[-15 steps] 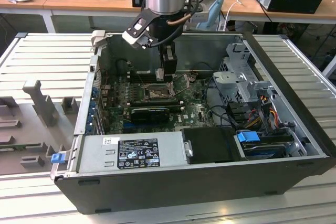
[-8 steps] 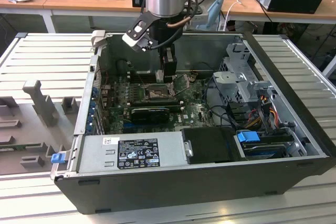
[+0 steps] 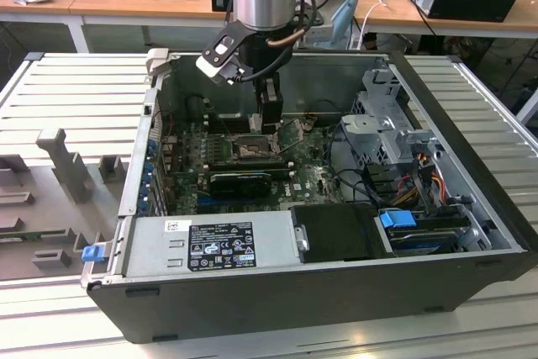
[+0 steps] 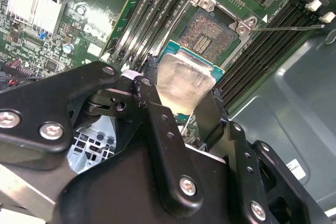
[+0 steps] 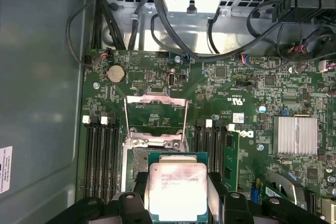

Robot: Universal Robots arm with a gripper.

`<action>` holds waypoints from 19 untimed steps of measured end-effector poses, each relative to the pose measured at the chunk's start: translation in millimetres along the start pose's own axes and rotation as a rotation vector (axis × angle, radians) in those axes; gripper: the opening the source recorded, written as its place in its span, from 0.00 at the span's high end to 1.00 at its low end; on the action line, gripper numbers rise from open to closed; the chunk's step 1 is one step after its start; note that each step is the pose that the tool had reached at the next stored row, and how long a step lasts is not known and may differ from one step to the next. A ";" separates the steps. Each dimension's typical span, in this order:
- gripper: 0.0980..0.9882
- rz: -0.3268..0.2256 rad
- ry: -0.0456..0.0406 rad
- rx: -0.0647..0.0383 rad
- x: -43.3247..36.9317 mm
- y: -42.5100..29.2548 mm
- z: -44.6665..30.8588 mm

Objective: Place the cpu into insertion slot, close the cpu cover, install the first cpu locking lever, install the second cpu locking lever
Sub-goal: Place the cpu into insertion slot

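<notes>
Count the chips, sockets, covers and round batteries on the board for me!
cpu: 1
slot: 1
cover: 1
battery: 1
Total: 4

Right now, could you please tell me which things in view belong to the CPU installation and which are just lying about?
Job in hand: gripper, shut on the cpu; insertion slot; cpu cover, hinged open; locking lever.
Just lying about: memory slots; heatsink; coin cell battery; power supply; drive cage.
</notes>
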State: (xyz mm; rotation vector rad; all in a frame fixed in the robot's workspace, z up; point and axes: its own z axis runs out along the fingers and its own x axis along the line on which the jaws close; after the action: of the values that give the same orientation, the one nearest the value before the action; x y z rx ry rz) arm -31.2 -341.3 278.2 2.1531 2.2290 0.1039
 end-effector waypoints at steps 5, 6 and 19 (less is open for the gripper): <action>0.52 0.000 -0.0001 0.000 1.8 -0.6 3.2; 0.52 0.000 0.0001 0.000 2.6 -1.0 5.0; 0.52 0.010 -0.0010 0.002 10.1 -10.9 28.0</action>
State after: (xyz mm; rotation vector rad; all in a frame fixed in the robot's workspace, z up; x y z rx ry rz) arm -40.3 -331.0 249.6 2.1656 2.2188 0.1005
